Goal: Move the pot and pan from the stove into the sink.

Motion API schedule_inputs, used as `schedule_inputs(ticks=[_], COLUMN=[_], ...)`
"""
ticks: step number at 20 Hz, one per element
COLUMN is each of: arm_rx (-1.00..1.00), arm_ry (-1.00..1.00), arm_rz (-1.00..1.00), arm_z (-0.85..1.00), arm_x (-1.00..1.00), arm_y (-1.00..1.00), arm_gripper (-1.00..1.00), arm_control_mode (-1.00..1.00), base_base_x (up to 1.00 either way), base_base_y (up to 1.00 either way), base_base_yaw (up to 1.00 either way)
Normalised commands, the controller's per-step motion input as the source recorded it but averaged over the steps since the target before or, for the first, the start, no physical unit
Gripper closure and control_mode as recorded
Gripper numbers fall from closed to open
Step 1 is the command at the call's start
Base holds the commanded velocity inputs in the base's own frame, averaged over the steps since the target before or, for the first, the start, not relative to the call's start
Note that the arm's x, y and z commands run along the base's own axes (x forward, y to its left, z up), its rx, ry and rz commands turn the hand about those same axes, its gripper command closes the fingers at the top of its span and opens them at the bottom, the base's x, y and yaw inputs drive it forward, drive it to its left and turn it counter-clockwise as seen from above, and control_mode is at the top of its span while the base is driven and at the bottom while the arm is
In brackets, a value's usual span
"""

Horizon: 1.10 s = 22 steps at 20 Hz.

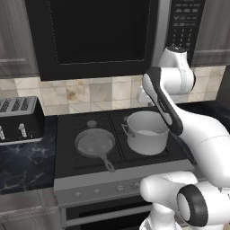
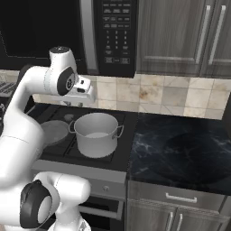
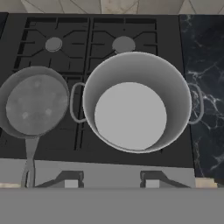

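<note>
**Hand view looks straight down into the pot**

Hand view reveals the bare floor of the pot and both loop handles; the fingertips are seen below it, parted and gripping nothing. The pan is set just left of the pot, apart from it, its handle reaching over the front edge of the stove. A toaster is shown in the left base view, while dark counter lies open to the right in the right base view.
</note>
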Motion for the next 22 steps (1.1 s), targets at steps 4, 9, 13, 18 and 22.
schedule_inputs(ticks=[4, 9, 13, 18, 22], arm_rx=[0.00, 0.00, -0.01, -0.04, -0.04], arm_ry=[0.00, 0.00, 0.00, 0.00, 0.00], arm_rz=[-0.01, 0.07, 0.16, 0.20, 0.01], arm_z=[-0.04, -0.17, -0.24, -0.22, -0.01], arm_x=[-0.01, 0.00, -0.01, 0.00, -0.01], arm_y=[-0.03, -0.11, -0.20, -0.06, 0.04], arm_gripper=[-1.00, -1.00, -1.00, -1.00, -1.00], arm_control_mode=[-1.00, -1.00, -1.00, -1.00, -1.00], base_base_x=[0.00, 0.00, 0.00, 0.00, 0.00], base_base_y=[0.00, 0.00, 0.00, 0.00, 0.00], base_base_yaw=[0.00, 0.00, 0.00, 0.00, 0.00])
